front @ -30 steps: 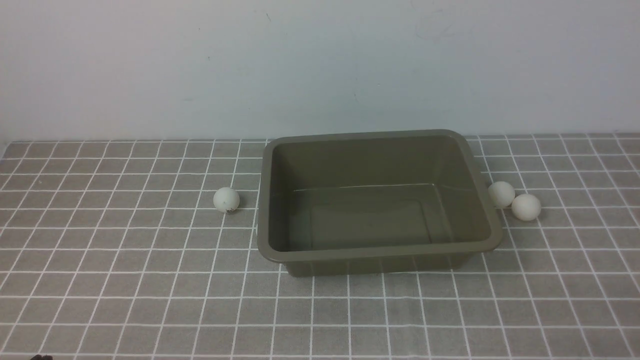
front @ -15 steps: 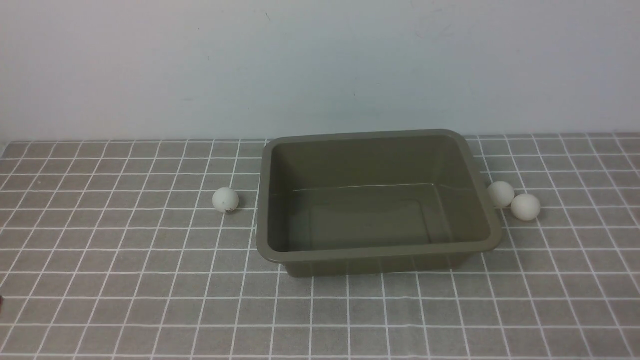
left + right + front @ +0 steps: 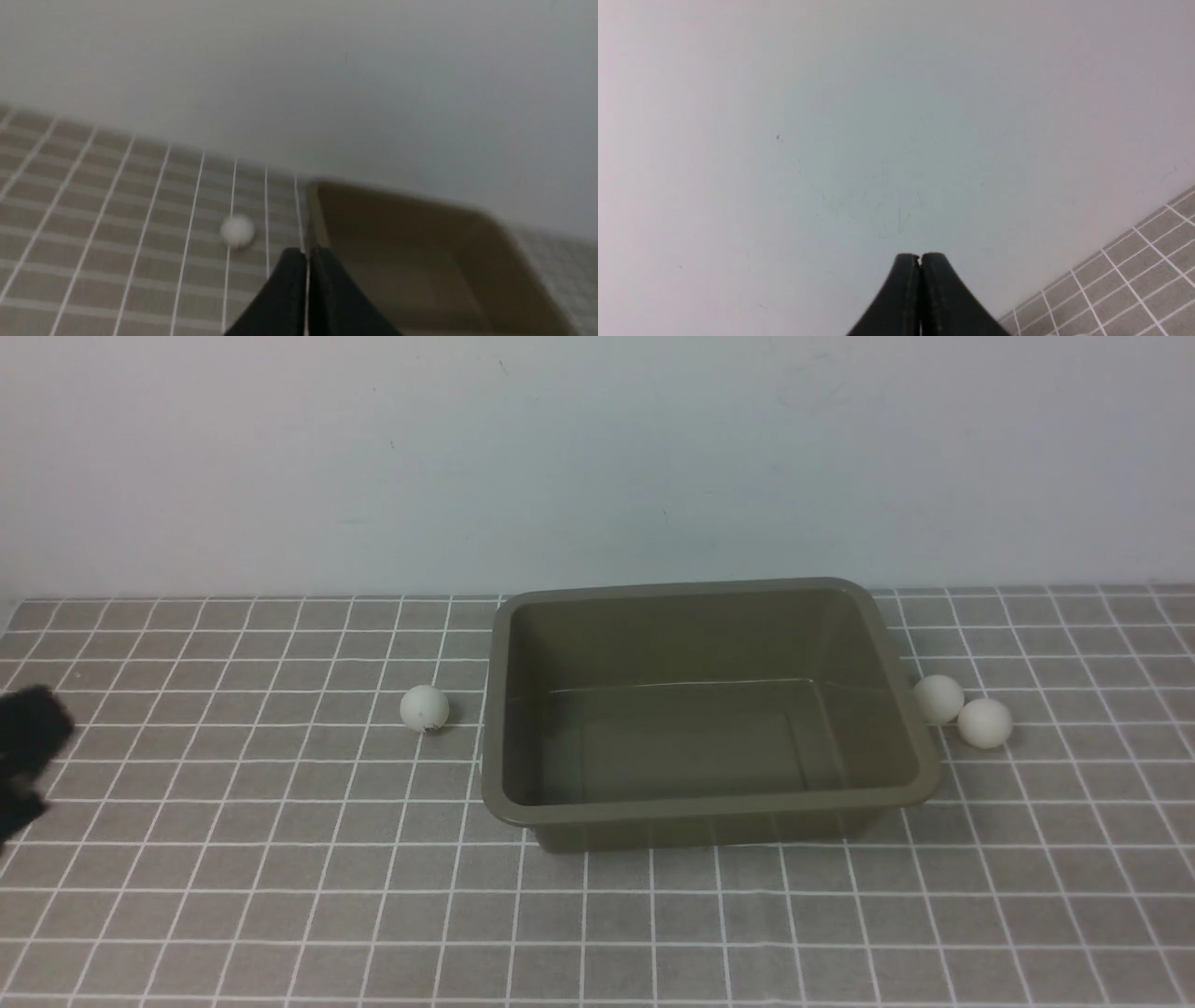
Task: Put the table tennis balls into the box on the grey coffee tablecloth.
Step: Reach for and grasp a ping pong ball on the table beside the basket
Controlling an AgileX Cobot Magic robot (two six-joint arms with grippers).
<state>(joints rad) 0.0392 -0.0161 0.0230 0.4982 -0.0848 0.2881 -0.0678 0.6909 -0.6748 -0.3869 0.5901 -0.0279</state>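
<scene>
The olive-brown box (image 3: 709,803) stands empty on the grey checked tablecloth (image 3: 280,896). One white table tennis ball (image 3: 424,707) lies left of the box; two more, one (image 3: 937,698) beside the other (image 3: 984,721), lie touching at its right. Other balls are out of view. My left gripper (image 3: 28,747) shows as a black blur at the far left edge of the front view. In the left wrist view it (image 3: 307,254) is shut and empty, with the ball (image 3: 237,230) and the box (image 3: 420,242) ahead. My right gripper (image 3: 920,257) is shut, empty, facing the wall, and is out of the front view.
A pale wall (image 3: 597,457) rises right behind the cloth's far edge. The cloth (image 3: 1134,280) shows in a corner of the right wrist view.
My left gripper has come into the front view at the far left edge, moving up and forward. The balls and the box have not moved.
</scene>
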